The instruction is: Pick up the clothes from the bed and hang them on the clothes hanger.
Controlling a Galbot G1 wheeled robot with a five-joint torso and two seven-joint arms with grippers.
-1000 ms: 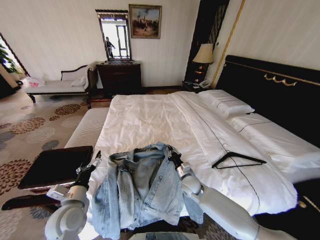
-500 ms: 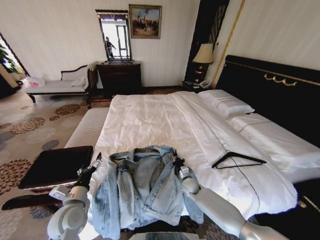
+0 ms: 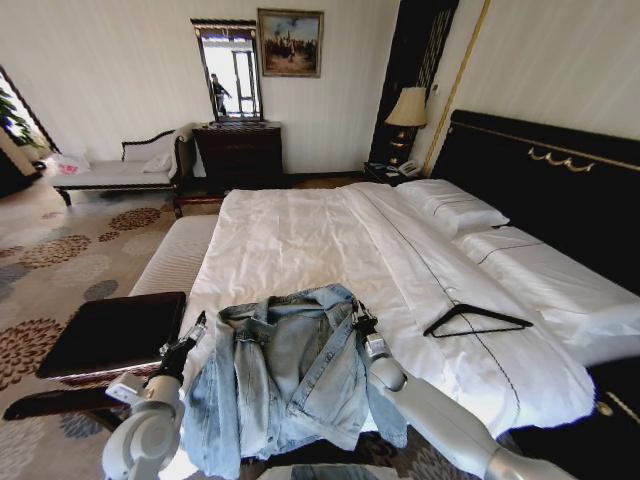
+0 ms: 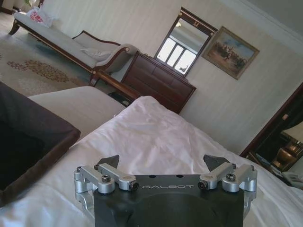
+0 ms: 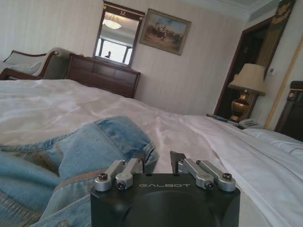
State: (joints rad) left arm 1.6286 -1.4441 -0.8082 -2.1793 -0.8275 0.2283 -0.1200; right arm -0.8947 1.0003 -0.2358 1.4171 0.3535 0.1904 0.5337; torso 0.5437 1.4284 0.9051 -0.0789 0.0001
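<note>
The right claw (image 3: 357, 318) is seen opening at the shoulder of the denim jacket (image 3: 285, 375) at the foot of the bed (image 3: 300, 240); the left claw (image 3: 192, 333) is held apart and empty beside the other shoulder. The hanger (image 3: 475, 320) is shown untouched on the sheet, well apart, so hanging is judged not yet begun.

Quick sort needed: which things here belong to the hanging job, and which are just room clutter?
Job items:
denim jacket
black hanger
bed
right gripper, at the jacket's shoulder
left gripper, open beside the jacket

Just lying about:
lamp
daybed
dresser
dark tray
</note>
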